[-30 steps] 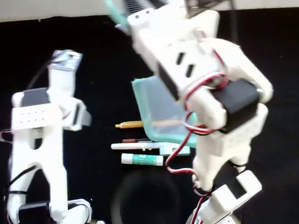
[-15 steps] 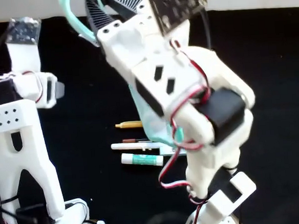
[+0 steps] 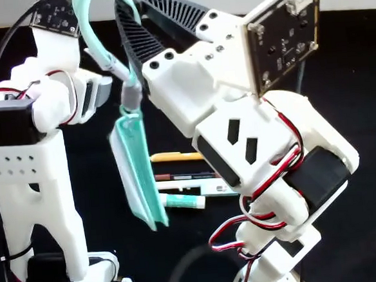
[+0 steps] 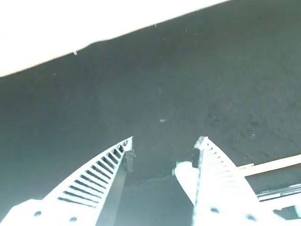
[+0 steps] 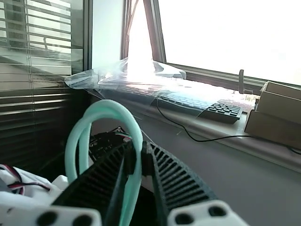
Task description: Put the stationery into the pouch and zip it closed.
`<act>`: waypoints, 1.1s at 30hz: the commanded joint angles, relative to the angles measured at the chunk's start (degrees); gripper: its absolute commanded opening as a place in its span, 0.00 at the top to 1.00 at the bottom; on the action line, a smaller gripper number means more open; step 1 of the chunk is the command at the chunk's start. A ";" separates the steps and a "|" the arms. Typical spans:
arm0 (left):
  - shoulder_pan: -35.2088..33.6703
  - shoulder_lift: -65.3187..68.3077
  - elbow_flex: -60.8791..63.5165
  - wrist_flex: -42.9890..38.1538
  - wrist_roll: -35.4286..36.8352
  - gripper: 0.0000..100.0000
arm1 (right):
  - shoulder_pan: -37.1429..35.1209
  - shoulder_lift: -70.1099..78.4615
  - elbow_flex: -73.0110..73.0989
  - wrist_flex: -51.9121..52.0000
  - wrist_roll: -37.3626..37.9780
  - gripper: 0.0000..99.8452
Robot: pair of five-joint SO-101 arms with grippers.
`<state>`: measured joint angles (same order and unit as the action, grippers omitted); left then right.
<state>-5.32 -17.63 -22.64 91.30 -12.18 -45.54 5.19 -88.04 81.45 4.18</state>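
My right gripper (image 3: pixel 126 13) is raised high and shut on the pouch's teal loop strap (image 5: pixel 123 123), which runs between its black fingers (image 5: pixel 169 176). The teal pouch (image 3: pixel 137 173) hangs from that strap above the table, edge-on and tilted. Beneath and behind it lie a yellow pen (image 3: pixel 176 157), a brown and white pen (image 3: pixel 185 176) and a white stick with a teal label (image 3: pixel 186 201). The left arm (image 3: pixel 27 146) stands upright beside the pouch. My left gripper (image 4: pixel 164 143) is open over the black table, a pale bit of something against one finger (image 4: pixel 214 169).
A black cloth (image 3: pixel 358 84) covers the table. Pens (image 4: pixel 277 165) lie near the left gripper's finger. The right arm's body (image 3: pixel 260 162) blocks much of the middle of the high view. A windowsill with a keyboard (image 5: pixel 221 109) lies beyond the table.
The right arm has lifted the pouch off the table by its strap and carried it left; it now hangs free. The left arm has swung upward beside it.
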 commanded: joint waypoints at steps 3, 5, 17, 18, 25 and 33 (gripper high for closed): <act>1.27 -0.75 -8.40 4.75 -4.22 0.75 | 0.75 -1.36 -1.54 0.75 0.35 0.99; 1.27 -0.75 -11.47 7.65 -5.63 0.75 | 0.75 -1.27 -1.54 0.75 0.35 0.99; 10.33 -5.41 -12.44 9.85 -6.59 0.75 | 0.75 -1.01 -1.27 -0.66 0.35 0.99; 10.86 -7.08 -11.65 9.93 -6.59 0.75 | 0.75 -1.01 -1.27 -0.66 0.35 0.99; 11.38 -17.80 -2.07 9.85 -6.51 0.75 | 0.75 -1.01 -1.27 -0.66 0.35 0.99; 17.71 -20.26 -0.84 9.67 -3.52 0.75 | 0.57 -1.01 -1.27 -0.66 0.35 0.99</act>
<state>10.24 -37.58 -23.60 100.88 -17.27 -45.45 5.10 -88.13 82.33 4.18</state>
